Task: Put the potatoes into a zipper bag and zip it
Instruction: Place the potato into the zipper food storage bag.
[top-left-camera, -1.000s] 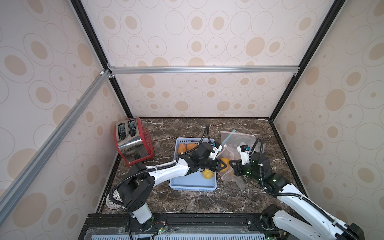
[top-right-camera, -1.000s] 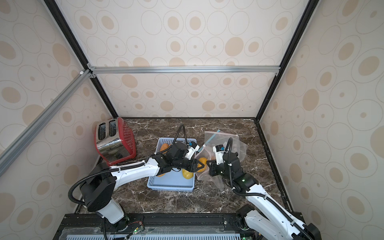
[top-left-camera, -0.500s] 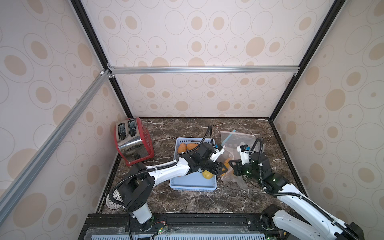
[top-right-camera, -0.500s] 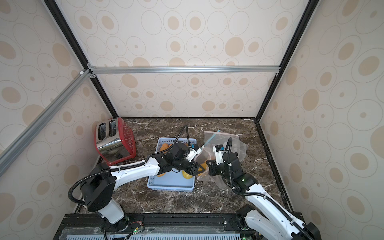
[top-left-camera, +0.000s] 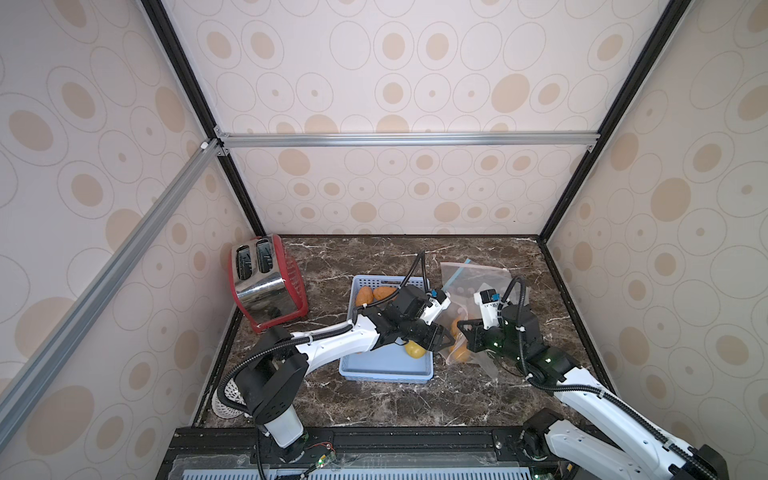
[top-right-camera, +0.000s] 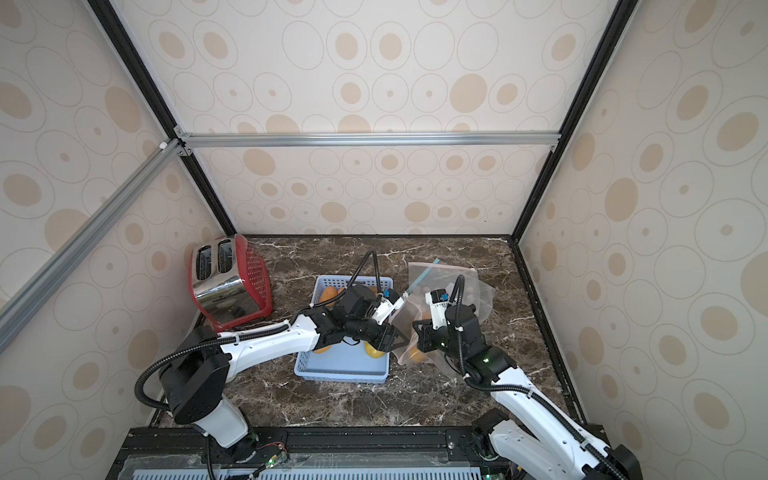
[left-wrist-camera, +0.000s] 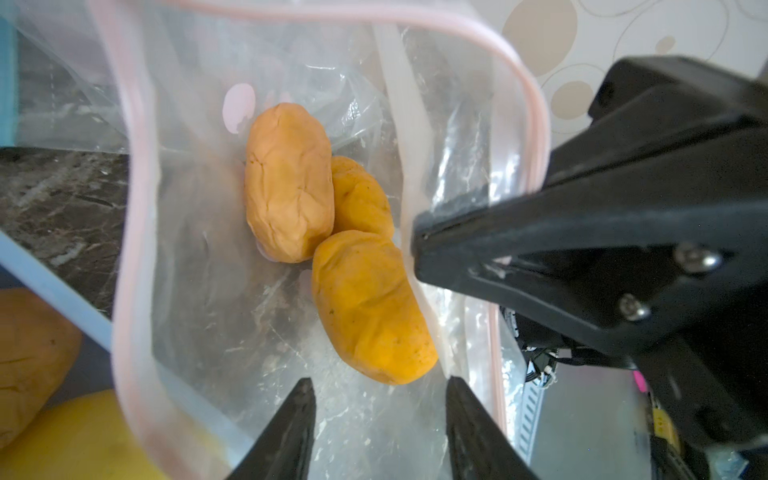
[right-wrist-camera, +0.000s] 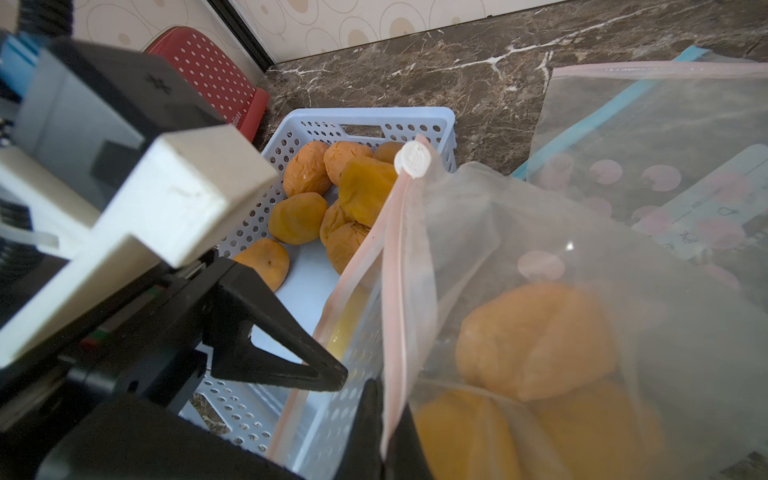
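**Another potato in, left tool free again**

My left tool hangs at the mouth of the bag, jaws partway apart with nothing between them. A second ago it was at this same mouth. In both top views the arm has hardly shifted since, so what changed is the grip, not the place. I take it I have just let a potato go. Three potatoes lie at the bottom of the bag, the nearest just beyond my left tips and touching the other two.

My right tool is clamped shut on the bag's rim, across the mouth from the left tool. It holds the mouth lifted and wide, as it did a second ago.

For the task, this means the bag is only partly filled. The basket beside the left tool holds a good many loose potatoes, and a yellow potato lies close by that tool. The slider sits at the end of the rim far from the right tool, and the mouth is open. I judge the left tool should go back to the basket next; zipping is a long way off.
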